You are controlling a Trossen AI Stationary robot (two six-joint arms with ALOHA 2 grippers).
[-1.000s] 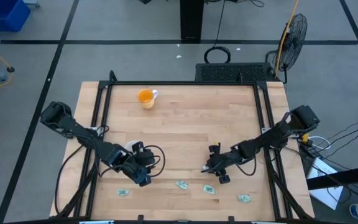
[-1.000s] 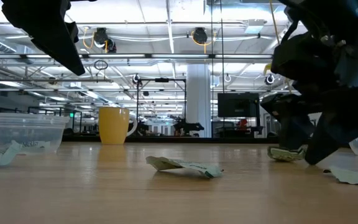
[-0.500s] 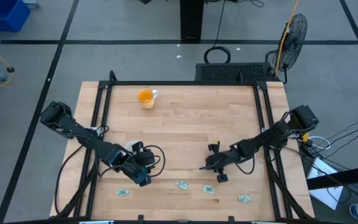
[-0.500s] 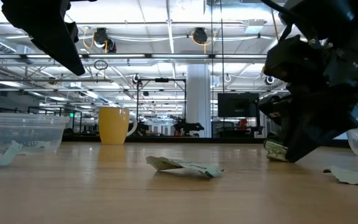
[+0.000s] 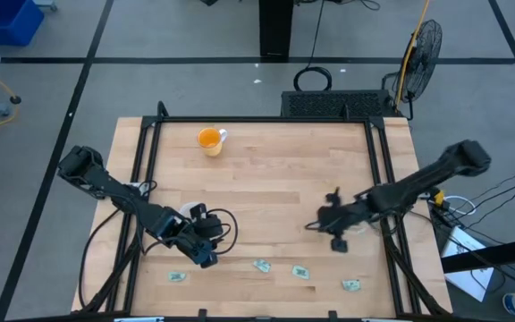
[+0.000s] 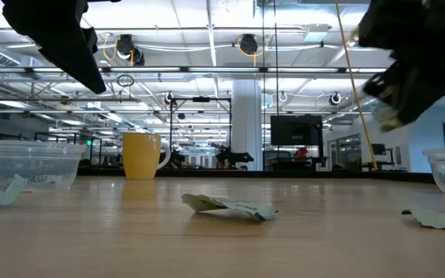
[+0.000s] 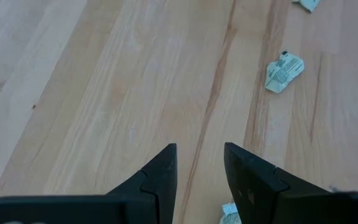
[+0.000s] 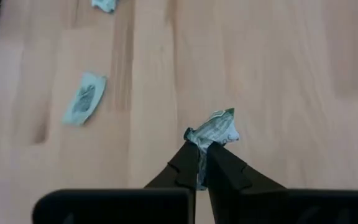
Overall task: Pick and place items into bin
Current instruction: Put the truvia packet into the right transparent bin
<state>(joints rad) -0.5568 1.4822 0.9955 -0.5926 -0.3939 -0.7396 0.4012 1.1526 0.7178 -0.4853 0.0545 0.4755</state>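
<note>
The left gripper [image 5: 206, 258] waits low, far from the orange mug [image 5: 209, 139], jaws narrowly parted and empty. Farther right, the right gripper [image 8: 201, 147] pinches a crumpled packet [image 8: 214, 129] by its edge; such light, soft wrappers suit a pinch at a raised fold. Since a second ago this gripper has lifted off the table [image 5: 266, 183], away from the remaining packets [image 5: 300, 272].

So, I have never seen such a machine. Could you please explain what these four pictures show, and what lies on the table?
Two dark robot arms work at a wooden table. One camera looks straight down, one sits at table height, and one rides on each wrist. The right gripper is shut on a small green-and-white packet, lifted above the table. The left gripper is open and holds nothing. More packets lie along the front, and one is in the middle of the low view. There are also an orange mug and clear cups.
</note>
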